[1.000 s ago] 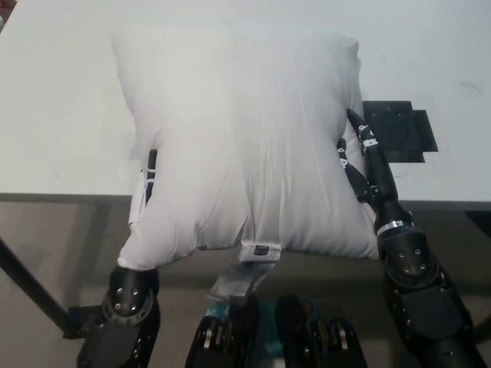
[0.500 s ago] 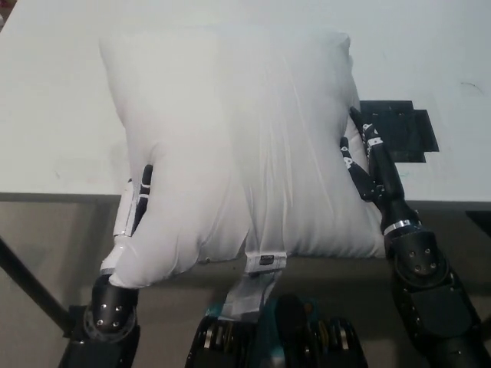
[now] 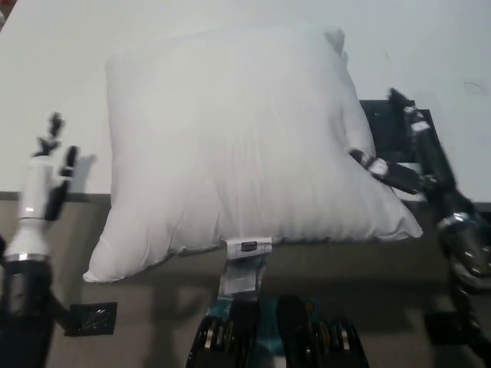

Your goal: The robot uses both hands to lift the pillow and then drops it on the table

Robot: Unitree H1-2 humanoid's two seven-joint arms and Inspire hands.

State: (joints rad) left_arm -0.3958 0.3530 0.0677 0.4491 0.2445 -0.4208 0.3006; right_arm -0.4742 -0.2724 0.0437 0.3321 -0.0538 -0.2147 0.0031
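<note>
Pillow [image 3: 238, 146] lies on the white desk [image 3: 61, 84], its near edge and lower corners hanging over the desk's front edge; a small tag [image 3: 247, 247] shows at the middle of that edge. My left robot hand [image 3: 46, 180] stands well apart from the pillow at the left, fingers spread, holding nothing. My right robot hand [image 3: 406, 149] is just beside the pillow's right edge, fingers apart, over a black plate [image 3: 383, 126], gripping nothing.
</note>
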